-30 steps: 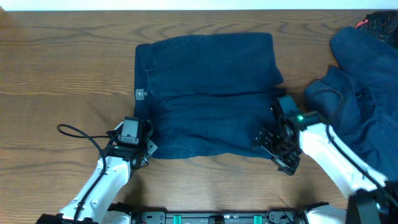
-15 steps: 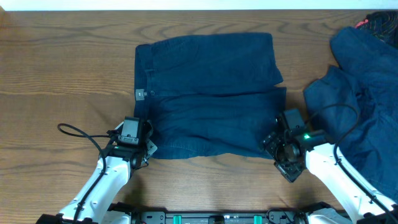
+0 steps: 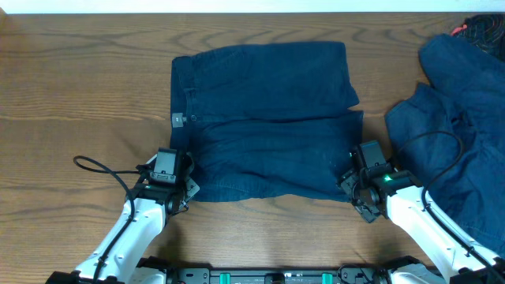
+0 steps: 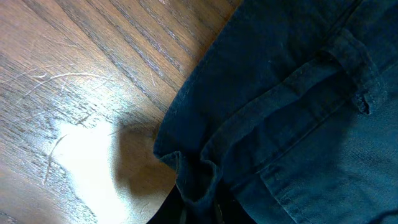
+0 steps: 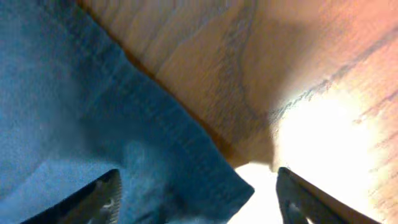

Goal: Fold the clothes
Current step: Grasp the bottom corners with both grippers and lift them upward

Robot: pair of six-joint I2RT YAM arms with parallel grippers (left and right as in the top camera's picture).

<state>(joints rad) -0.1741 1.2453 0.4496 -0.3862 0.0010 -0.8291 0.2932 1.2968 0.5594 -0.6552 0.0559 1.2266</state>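
Observation:
A pair of dark navy shorts (image 3: pixel 264 118) lies flat on the wooden table, waistband to the left, legs to the right. My left gripper (image 3: pixel 183 183) is shut on the shorts' near left corner; the left wrist view shows the bunched waistband corner (image 4: pixel 196 177) pinched between the fingers. My right gripper (image 3: pixel 353 188) is open at the shorts' near right corner; in the right wrist view the hem corner (image 5: pixel 205 180) lies between the two spread fingers (image 5: pixel 199 199), not pinched. A second heap of navy cloth (image 3: pixel 458 110) lies at the right.
A black cable (image 3: pixel 102 170) loops over the table left of the left arm. Dark cords with a red bit (image 3: pixel 473 28) show at the far right corner. The navy heap lies close to the right arm. The table's front edge is just behind both arms.
My right gripper has swung down and turned from beside the shorts' right edge to their near right corner, now straddling the hem. The left gripper and shorts have not moved.

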